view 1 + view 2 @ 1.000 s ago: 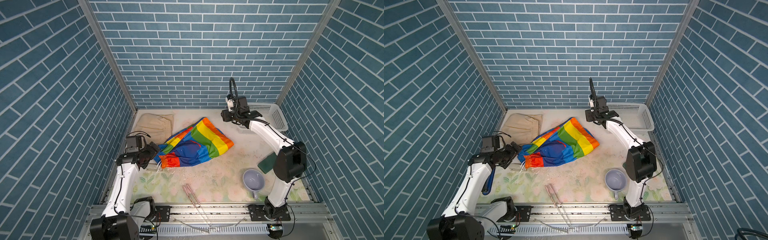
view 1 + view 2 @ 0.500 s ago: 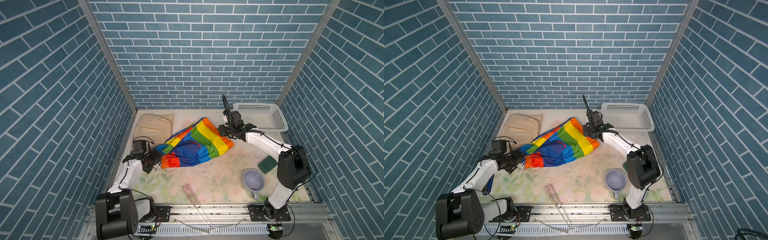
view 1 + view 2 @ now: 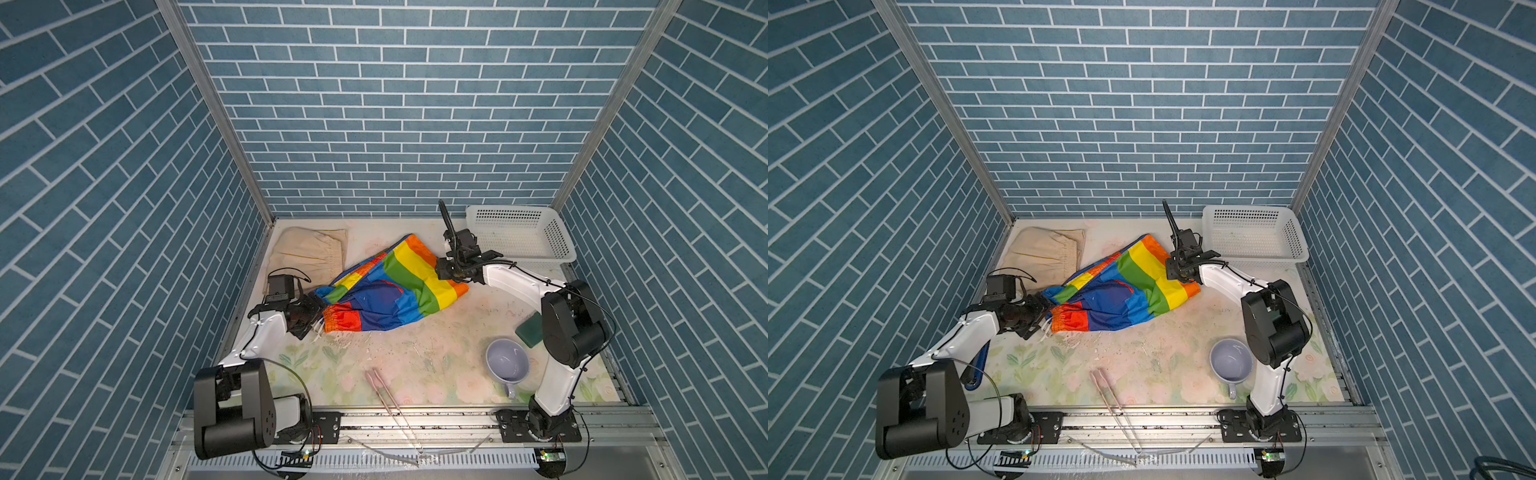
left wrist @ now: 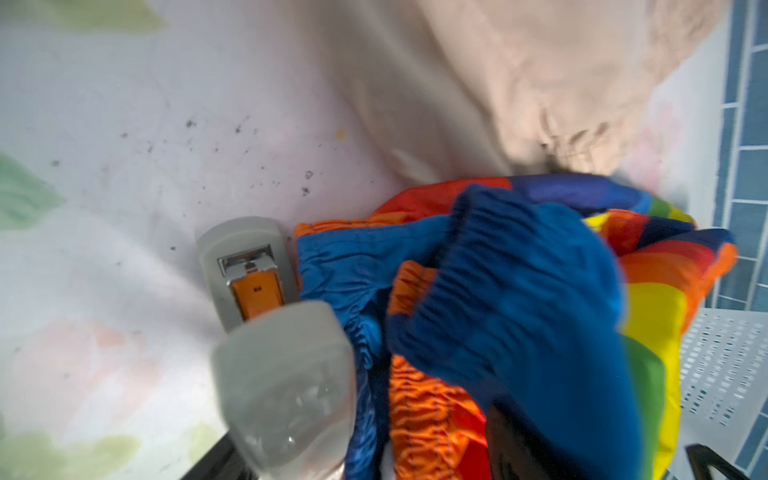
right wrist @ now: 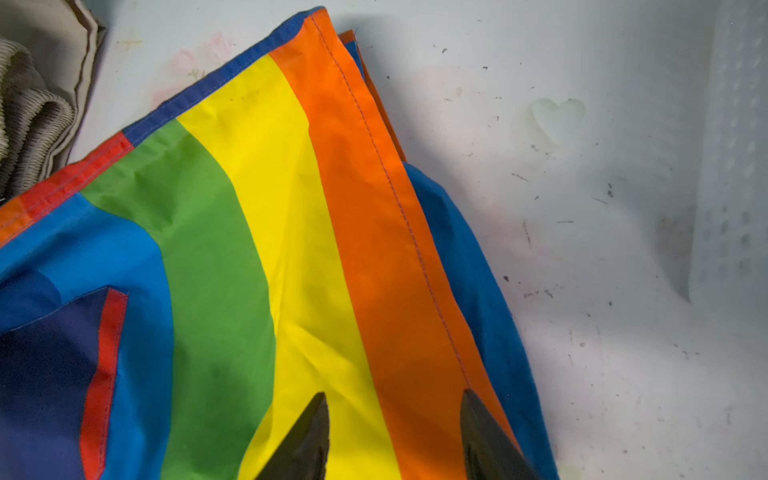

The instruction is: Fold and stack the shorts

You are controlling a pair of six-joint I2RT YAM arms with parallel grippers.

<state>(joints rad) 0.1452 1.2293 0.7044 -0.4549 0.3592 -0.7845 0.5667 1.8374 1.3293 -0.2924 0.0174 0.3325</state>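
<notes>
The rainbow-striped shorts [image 3: 390,286] [image 3: 1121,291] lie crumpled mid-table. The beige shorts [image 3: 309,255] [image 3: 1042,253] lie flat at the back left, their edge under the rainbow pair. My left gripper [image 3: 318,318] [image 3: 1044,318] is at the gathered waistband [image 4: 436,395], open. A grey object [image 4: 249,270] rests on the table beside the cloth, and one dark finger is under a blue fold. My right gripper [image 3: 444,272] [image 5: 395,415] hangs open low over the orange and yellow stripes near the hem [image 5: 374,145], both dark fingertips apart.
A white perforated basket [image 3: 519,232] [image 3: 1254,237] stands at the back right, just beyond the right gripper. Front right hold a purple mug [image 3: 507,365] and a green sponge [image 3: 530,330]. Thin tongs [image 3: 386,395] lie at the front middle.
The right gripper has come down from beside the basket onto the hem end of the rainbow shorts. The left arm has lowered and pushed its gripper in around the waistband.
</notes>
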